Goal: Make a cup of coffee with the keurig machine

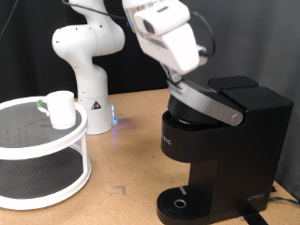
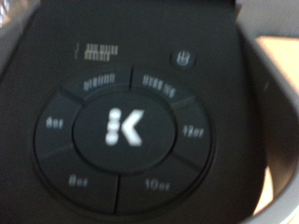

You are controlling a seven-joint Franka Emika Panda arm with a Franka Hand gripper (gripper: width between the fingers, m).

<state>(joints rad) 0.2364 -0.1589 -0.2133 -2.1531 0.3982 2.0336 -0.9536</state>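
Observation:
The keurig machine [image 1: 220,150] stands at the exterior view's right, black, with its grey handle [image 1: 211,103] slanting across the top. My gripper [image 1: 176,82] hangs right over the front of its lid, very close to it or touching. The fingertips do not show clearly in either view. The wrist view is filled by the machine's control panel [image 2: 131,131]: a lit K button [image 2: 124,128] ringed by cup-size buttons, and a power button [image 2: 185,58]. The cup [image 1: 61,108], a white mug, stands on the top tier of a round white shelf [image 1: 42,150] at the exterior view's left.
The robot's white base [image 1: 89,66] stands at the back between shelf and machine, with a blue light low on it. The round drip tray [image 1: 180,202] is at the machine's foot. Bare wooden tabletop [image 1: 127,159] lies between shelf and machine.

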